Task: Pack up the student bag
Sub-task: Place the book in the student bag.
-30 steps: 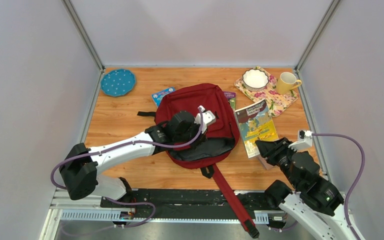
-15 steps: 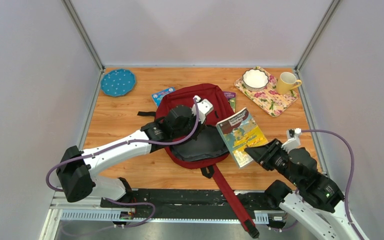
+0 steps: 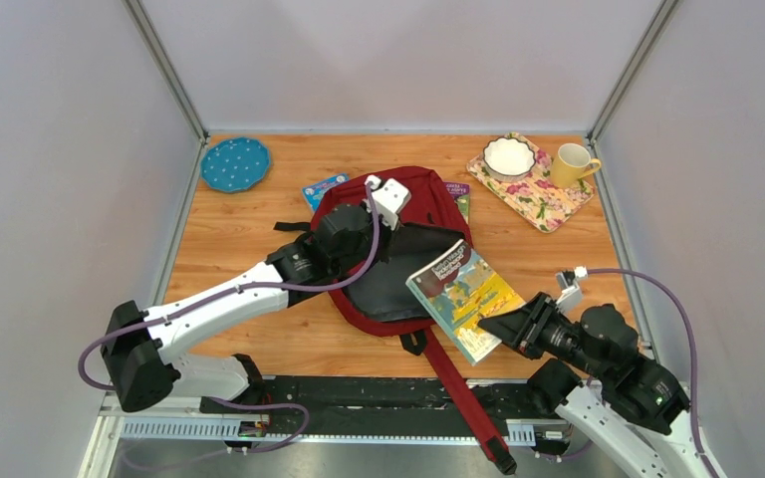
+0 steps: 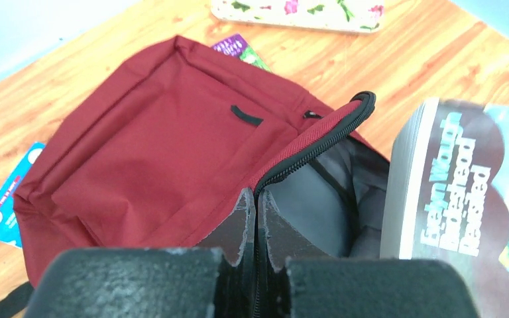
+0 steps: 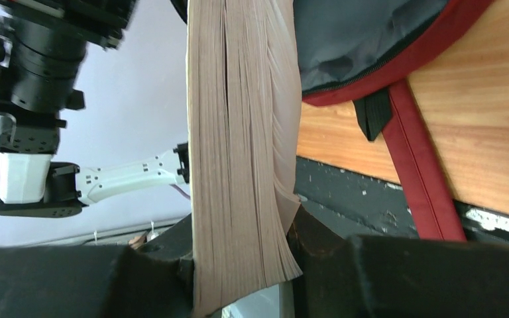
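Note:
The student bag [image 3: 420, 195], dark red, lies at the middle of the table with its main zipper undone and its dark grey lining [image 3: 398, 284] showing. My left gripper [image 3: 395, 225] is shut on the zippered edge of the front panel [image 4: 305, 142] and holds it lifted. My right gripper [image 3: 506, 329] is shut on a thick paperback book [image 3: 463, 294] with a maroon and yellow-green cover, gripped by its near end. The book hangs tilted just over the right side of the bag's opening, top edge toward the lining [image 4: 397, 185]. Its page edges [image 5: 238, 132] fill the right wrist view.
A blue plate [image 3: 234, 164] lies at the back left. A floral tray [image 3: 550, 202] at the back right carries a white bowl [image 3: 509, 156] and a yellow mug [image 3: 573, 163]. A blue booklet [image 3: 324, 189] and a purple-green one [image 3: 458, 196] poke from under the bag. A red strap [image 3: 458, 388] trails over the near edge.
My right gripper has carried the book left, from the bare table to the bag's opening. My left gripper has pulled the zippered edge up and back, widening the opening.

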You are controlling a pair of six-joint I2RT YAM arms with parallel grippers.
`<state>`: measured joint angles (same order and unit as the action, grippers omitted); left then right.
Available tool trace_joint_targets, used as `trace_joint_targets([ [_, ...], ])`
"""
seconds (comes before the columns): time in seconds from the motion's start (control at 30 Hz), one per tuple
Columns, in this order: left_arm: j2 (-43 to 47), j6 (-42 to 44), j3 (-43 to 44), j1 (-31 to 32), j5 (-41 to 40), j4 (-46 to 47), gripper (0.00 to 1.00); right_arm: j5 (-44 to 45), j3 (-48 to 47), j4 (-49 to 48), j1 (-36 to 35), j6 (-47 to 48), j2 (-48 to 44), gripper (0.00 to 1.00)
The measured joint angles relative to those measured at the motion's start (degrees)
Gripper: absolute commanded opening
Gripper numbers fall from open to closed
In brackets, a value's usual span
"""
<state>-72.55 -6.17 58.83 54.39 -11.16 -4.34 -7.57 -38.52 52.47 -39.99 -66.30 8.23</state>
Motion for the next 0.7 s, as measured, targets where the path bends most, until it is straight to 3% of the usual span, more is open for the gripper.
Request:
trace_joint_targets([
  [0.23,1.4,0.1,-0.3,0.5,-0.5,5.7,0.0,-5.4,5.3,-2.2,0.0,-3.7,0.3,0.0],
  [0.47,4.1,1.5,-3.1,2.7,0.5,10.4,0.0,-5.6,19.4,-17.5,0.0,-11.2,6.7,0.0],
  [0.7,5.3,1.6,-5.2,3.4,2.1,11.4,0.0,-4.2,22.3,-39.9,0.0,-15.8,23.5,0.0],
])
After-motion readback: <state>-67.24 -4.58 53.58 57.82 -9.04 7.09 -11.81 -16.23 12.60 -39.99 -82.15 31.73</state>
